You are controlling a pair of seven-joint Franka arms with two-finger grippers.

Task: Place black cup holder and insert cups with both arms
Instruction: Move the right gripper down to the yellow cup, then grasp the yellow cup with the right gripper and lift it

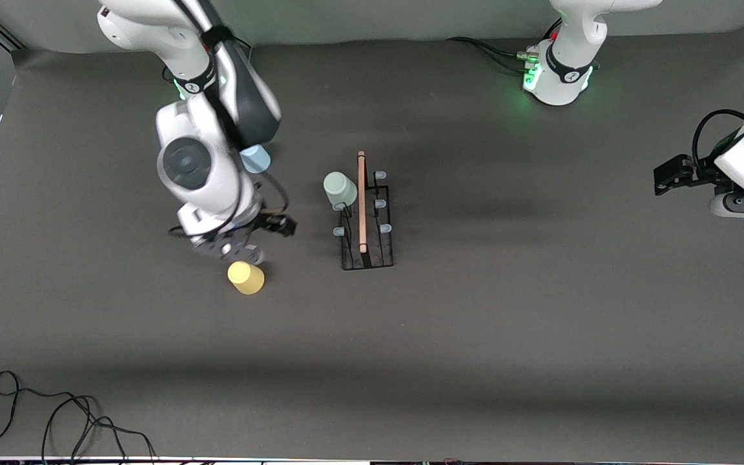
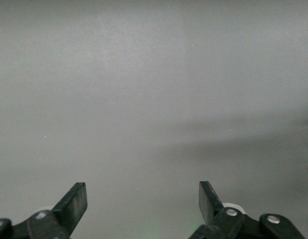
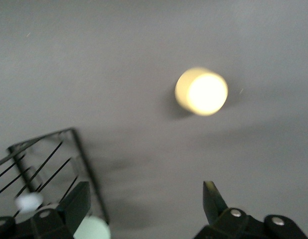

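Yellow cup (image 1: 245, 278) sits under the spread right claw (image 1: 227, 248); left claw (image 1: 669, 175) spread.

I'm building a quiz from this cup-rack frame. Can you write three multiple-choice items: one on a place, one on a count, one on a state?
1. Where is the pale green cup?
A) on the black cup holder
B) beside the yellow cup
C) in the left gripper

2. How many pegs have no cup?
A) two
B) five
C) six

3. The right gripper is:
A) shut on the light blue cup
B) open
C) shut on the handle

Answers: 1 A, it sits on a peg; 2 B, five blue caps show; 3 B, fingers apart above the table.
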